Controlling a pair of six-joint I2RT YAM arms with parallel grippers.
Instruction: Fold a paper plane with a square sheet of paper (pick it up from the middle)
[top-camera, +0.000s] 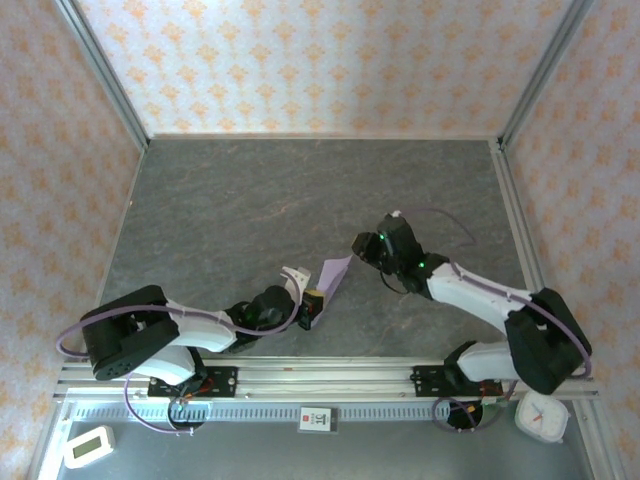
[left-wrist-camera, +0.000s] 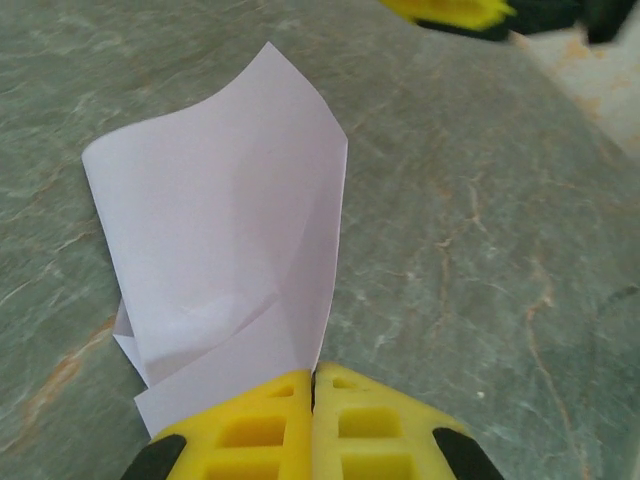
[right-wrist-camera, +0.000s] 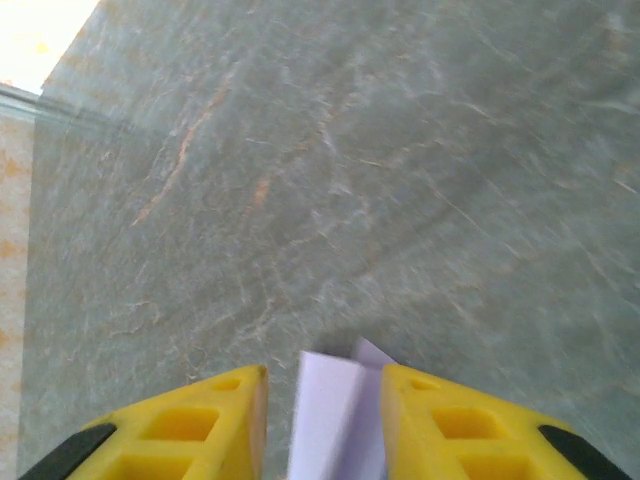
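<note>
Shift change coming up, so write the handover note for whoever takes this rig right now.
Left gripper: shut on the near edge of the lilac sheet of paper, holding it upright over the table.
Right gripper: open, one jaw on each side of the sheet's far tip, not clamped on it.
Done: sheet picked up and partly folded, with creases showing.
Left: the remaining folds. There is no pointed plane shape yet.
</note>
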